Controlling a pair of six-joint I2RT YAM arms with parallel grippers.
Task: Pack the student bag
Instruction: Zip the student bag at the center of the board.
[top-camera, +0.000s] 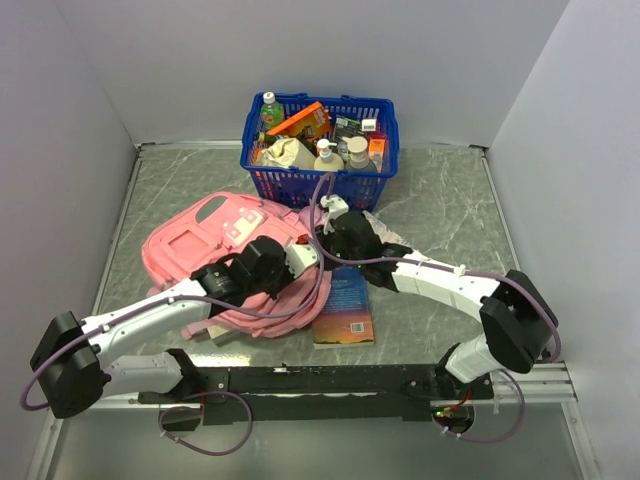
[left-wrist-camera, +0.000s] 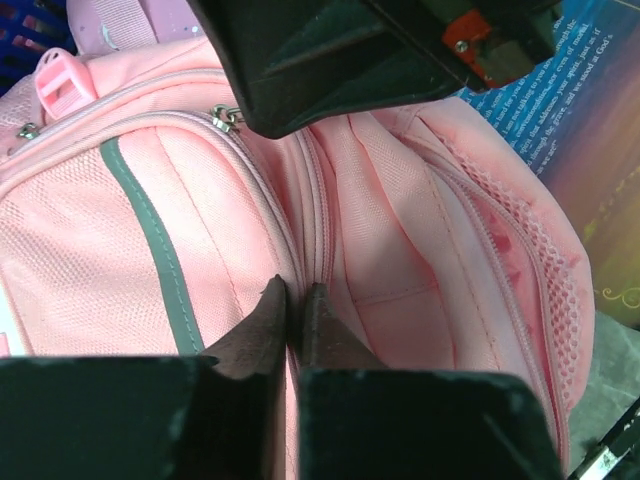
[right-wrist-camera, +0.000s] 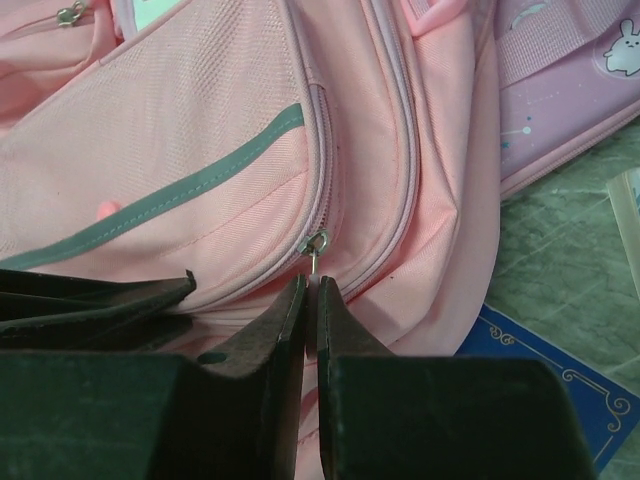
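The pink student bag (top-camera: 215, 235) lies on the table left of centre, grey trims up. In the left wrist view its main compartment (left-wrist-camera: 420, 280) gapes open and shows pink lining. My left gripper (left-wrist-camera: 297, 290) is shut on the bag's zip edge beside the grey-striped front pocket (left-wrist-camera: 150, 250); it also shows in the top view (top-camera: 313, 256). My right gripper (right-wrist-camera: 311, 282) is shut on the pull tab of a metal zip slider (right-wrist-camera: 317, 242) at the bag's side. In the top view the right gripper (top-camera: 322, 240) sits right next to the left one.
A blue book (top-camera: 345, 305) lies just right of the bag, partly under it (right-wrist-camera: 570, 390). A blue plastic basket (top-camera: 380, 178) full of bottles and packets stands at the back. A pinkish-purple case with a white rabbit (right-wrist-camera: 560, 80) lies behind the bag.
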